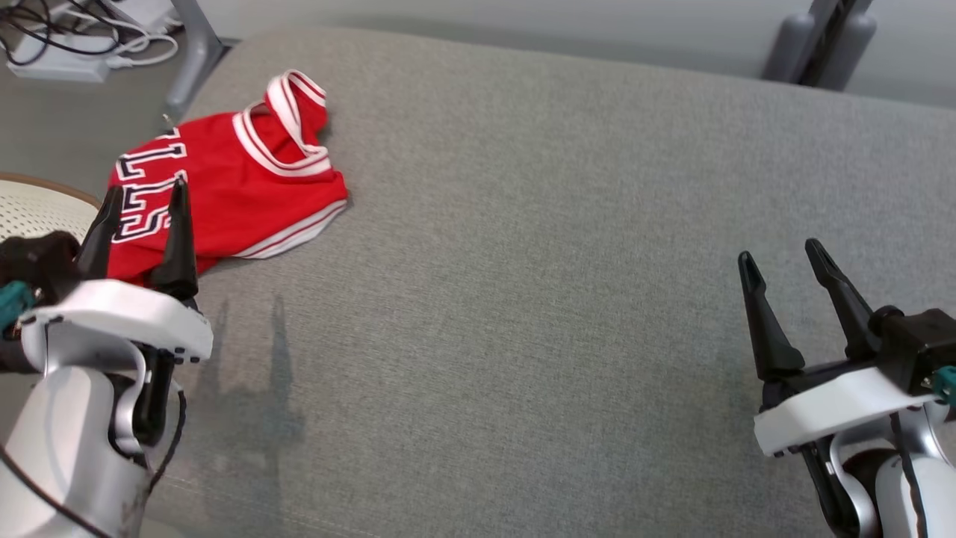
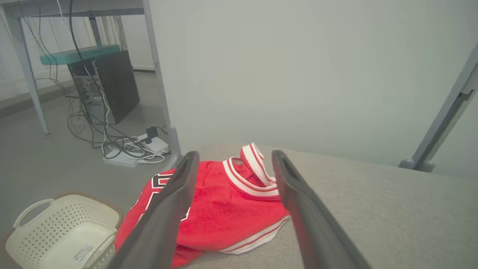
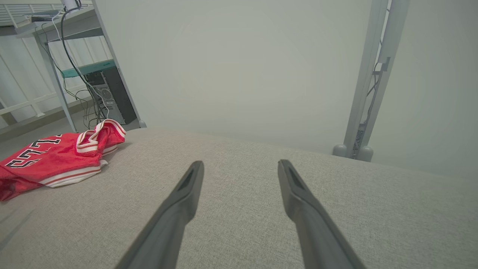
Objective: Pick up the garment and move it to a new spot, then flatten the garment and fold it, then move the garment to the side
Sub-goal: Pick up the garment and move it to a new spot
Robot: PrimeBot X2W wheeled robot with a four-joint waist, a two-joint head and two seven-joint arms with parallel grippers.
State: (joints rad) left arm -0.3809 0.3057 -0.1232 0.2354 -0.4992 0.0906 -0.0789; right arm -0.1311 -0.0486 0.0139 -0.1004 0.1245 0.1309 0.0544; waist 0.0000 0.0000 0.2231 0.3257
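The garment (image 1: 224,187) is a red jersey with white trim and black lettering, lying crumpled at the far left corner of the grey padded table (image 1: 538,299), partly over its left edge. My left gripper (image 1: 146,196) hovers open just in front of it, with nothing between its fingers; in the left wrist view the garment (image 2: 227,209) lies ahead between the spread fingers. My right gripper (image 1: 779,258) stands open over bare table at the lower right, far from the garment (image 3: 56,158), which lies at the left in the right wrist view.
A cream perforated basket (image 2: 56,235) stands on the floor to the left of the table. Cables and a power strip (image 1: 67,45) lie on the floor beyond the far left corner. Metal posts (image 1: 818,41) stand behind the table at the right.
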